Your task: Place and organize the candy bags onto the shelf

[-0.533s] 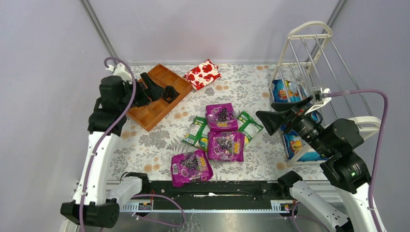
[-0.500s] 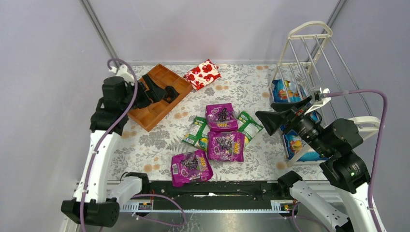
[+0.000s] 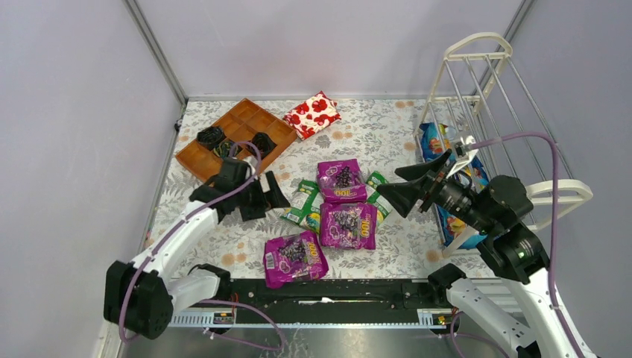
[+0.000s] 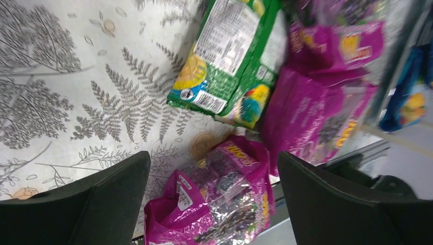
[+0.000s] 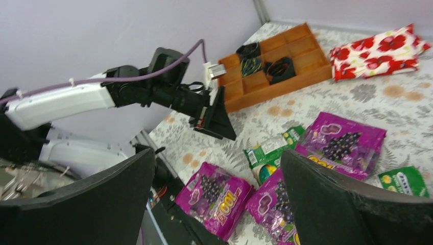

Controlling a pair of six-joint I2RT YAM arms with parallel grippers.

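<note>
Hovering with left gripper and right gripper both gaping empty, best pinching 1 green-and-white bag by its free edge, dodging purple bags.

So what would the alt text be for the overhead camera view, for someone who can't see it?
Five candy bags, three purple and two green, lie clustered on a floral table, blue ones on the white wire shelf at right. Two robot arms reach toward them, left gripper and right gripper both open and empty.
</note>
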